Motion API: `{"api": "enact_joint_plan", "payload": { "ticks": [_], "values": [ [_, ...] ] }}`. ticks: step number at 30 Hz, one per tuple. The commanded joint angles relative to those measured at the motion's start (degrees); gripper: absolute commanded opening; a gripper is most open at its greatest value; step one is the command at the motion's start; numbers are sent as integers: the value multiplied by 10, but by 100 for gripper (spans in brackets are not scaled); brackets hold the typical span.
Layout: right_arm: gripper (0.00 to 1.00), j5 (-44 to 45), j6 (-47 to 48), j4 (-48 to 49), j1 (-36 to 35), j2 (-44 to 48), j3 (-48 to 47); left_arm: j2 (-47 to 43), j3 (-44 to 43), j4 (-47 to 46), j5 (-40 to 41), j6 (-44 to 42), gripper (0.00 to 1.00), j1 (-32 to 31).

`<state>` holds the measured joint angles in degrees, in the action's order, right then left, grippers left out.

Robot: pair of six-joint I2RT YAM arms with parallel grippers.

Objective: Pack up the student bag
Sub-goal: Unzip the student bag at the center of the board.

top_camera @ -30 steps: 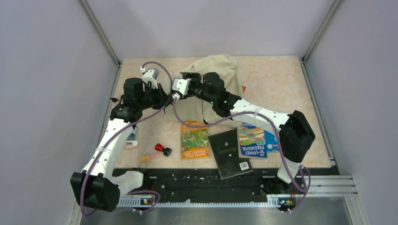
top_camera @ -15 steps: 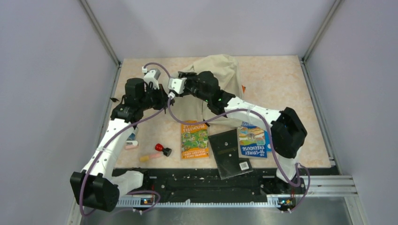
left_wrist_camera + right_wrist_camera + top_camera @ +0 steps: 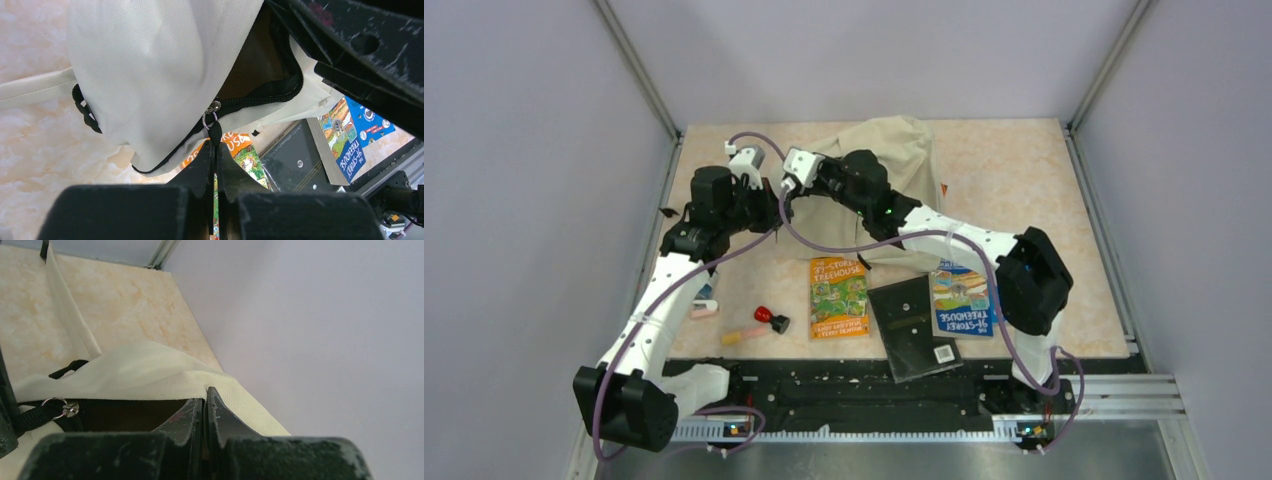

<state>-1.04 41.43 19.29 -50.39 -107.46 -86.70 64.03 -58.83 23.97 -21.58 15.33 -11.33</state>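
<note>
At the near edge of the table [image 3: 1024,170]: black sleeve [image 3: 914,330] lying flat between orange book [image 3: 838,297] and blue book [image 3: 961,302]; small red-capped item [image 3: 769,318] to their left. Beyond them, mid-table to far side: student bag [image 3: 889,160], cream, zip opening partly open. Left gripper [image 3: 214,150]: jaws pinched together on the black zipper pull [image 3: 215,132]. Right gripper [image 3: 205,396]: jaws fully closed at the opening's upper rim; cannot tell whether cloth is caught.
</note>
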Motion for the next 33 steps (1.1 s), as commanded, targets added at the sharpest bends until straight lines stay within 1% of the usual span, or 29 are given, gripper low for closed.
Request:
{"api": "enact_joint_plan", "payload": {
  "ticks": [1, 17, 23, 33],
  "values": [
    [0, 56, -63, 67, 3, 47, -39, -6, -12, 2, -25, 2, 0, -5],
    [0, 140, -163, 55, 3, 102, -54, -13, -17, 10, -47, -1, 0, -5],
    [0, 148, -187, 55, 3, 122, -56, -9, -18, 13, -48, 0, 0, -5],
    [0, 150, -213, 74, 3, 153, -58, 2, -23, 28, -21, -6, 0, -5]
  ]
}}
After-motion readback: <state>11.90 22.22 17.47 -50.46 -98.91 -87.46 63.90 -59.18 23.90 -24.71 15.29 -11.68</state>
